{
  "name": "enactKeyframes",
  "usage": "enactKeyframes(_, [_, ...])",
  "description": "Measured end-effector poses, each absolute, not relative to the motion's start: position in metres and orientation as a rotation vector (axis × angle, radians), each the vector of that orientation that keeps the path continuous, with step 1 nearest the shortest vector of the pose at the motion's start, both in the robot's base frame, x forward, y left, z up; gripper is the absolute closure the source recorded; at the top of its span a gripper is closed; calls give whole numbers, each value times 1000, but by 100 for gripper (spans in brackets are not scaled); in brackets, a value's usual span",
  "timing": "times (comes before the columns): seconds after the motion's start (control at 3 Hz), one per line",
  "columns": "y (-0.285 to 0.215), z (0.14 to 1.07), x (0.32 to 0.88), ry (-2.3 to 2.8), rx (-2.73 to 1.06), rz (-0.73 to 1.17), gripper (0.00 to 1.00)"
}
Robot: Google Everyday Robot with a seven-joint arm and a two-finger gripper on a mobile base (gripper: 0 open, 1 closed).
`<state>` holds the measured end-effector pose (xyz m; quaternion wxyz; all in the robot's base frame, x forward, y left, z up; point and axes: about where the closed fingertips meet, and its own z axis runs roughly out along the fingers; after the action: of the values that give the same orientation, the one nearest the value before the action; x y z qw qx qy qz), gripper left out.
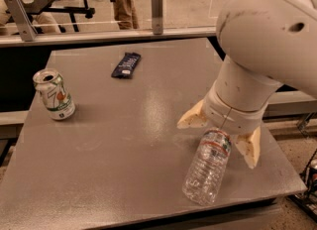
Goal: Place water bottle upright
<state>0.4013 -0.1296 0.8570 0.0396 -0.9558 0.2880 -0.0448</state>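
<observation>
Grey table (124, 140) fills most of the view. Far left, a white-and-green soda can (54, 96) stands upright with its top opened, near the left edge. To its right and further back lies a dark snack wrapper (126, 65), flat on the surface, well apart from the can. Centre of the table bare. Right of centre, near the front edge, the water bottle (205, 172) lies on its side, clear and ribbed, base pointing toward the near edge, its narrow white-and-red label band (217, 147) just below the neck. The cap end is hidden beneath the wrist of the robot. The gripper (216, 144) hangs directly over that upper end of the bottle, close to the tabletop, released: its two cream-coloured fingers (194, 119) are spread wide, one to the left of the bottle's neck and one to the right, with neither seen pressing on the plastic. Above and to the right, the thick white arm (267, 30) takes up the upper right corner. Behind the table runs a rail with a metal post (157, 11).
</observation>
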Motion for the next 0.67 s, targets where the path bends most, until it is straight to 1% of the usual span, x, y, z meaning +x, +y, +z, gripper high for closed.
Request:
enactKeyframes(0.33, [-129, 854, 398, 860, -2951, -103, 38])
enactKeyframes(0.67, [-128, 853, 396, 847, -2966, -92, 62])
